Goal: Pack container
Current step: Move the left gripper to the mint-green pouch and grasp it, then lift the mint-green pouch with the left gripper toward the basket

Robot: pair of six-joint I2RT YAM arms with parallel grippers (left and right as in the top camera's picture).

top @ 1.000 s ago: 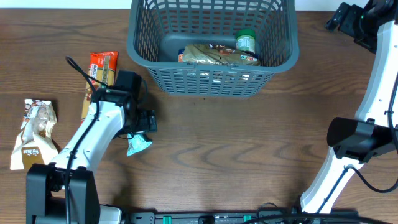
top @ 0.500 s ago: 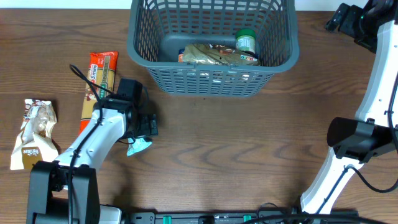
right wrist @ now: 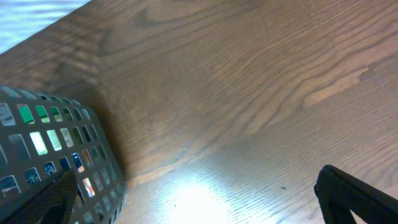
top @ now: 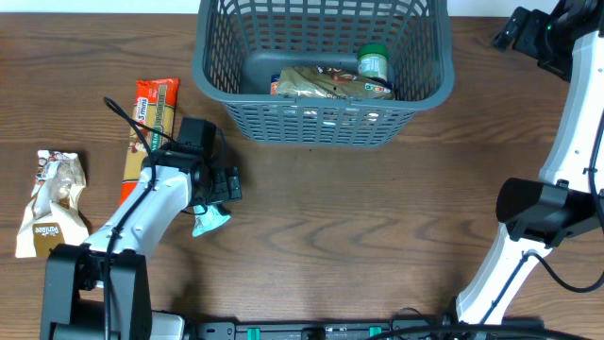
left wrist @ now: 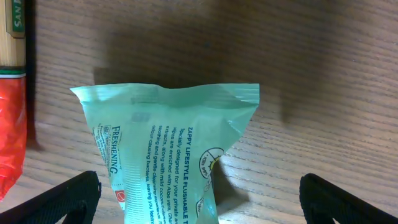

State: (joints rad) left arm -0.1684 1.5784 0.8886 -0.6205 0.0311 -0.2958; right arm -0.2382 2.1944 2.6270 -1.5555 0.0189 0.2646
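Note:
The grey-blue lattice container (top: 209,77) stands at the back middle of the table; its slotted corner shows in the right wrist view (right wrist: 56,149). A teal wipes packet (top: 211,220) lies on the wood in front of it at the left. My left gripper (top: 221,194) hangs over the packet, open. In the left wrist view the packet (left wrist: 168,124) lies between the two spread fingertips (left wrist: 199,202), not touched by either. My right gripper (top: 514,28) is open and empty at the back right, its fingers (right wrist: 199,205) over bare wood beside the container.
An orange spaghetti packet (top: 151,123) lies left of my left arm and shows at the left wrist view's edge (left wrist: 11,124). A brown snack bag (top: 52,203) lies at the far left. Inside the container are a tan food packet (top: 326,83) and a green-lidded jar (top: 374,62).
My left gripper has lowered slightly over the teal packet. The packet and the right arm have not moved.

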